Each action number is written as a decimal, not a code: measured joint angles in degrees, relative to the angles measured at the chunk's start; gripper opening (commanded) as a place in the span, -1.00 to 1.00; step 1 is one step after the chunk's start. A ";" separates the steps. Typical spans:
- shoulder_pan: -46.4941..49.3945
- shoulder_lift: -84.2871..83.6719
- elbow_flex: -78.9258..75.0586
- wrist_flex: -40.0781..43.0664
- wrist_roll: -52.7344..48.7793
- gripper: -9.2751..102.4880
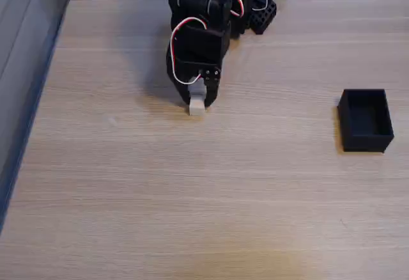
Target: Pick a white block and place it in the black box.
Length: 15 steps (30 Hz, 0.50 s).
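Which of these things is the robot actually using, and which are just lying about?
In use:
white block, between the gripper fingers
black box, open, at right

Lying about:
wooden table only; clutter past its far edge is unclear

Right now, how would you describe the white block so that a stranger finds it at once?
Start at the black arm at the table's far edge and follow it down to the end effector. The white block sits at its tips, a small pale cube, far left of the black box.
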 measured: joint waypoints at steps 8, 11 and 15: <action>-3.69 2.20 -8.26 10.28 -3.69 -0.83; -7.38 3.87 -11.69 15.12 -3.78 -0.83; -12.48 6.15 -14.68 22.59 -3.60 -0.83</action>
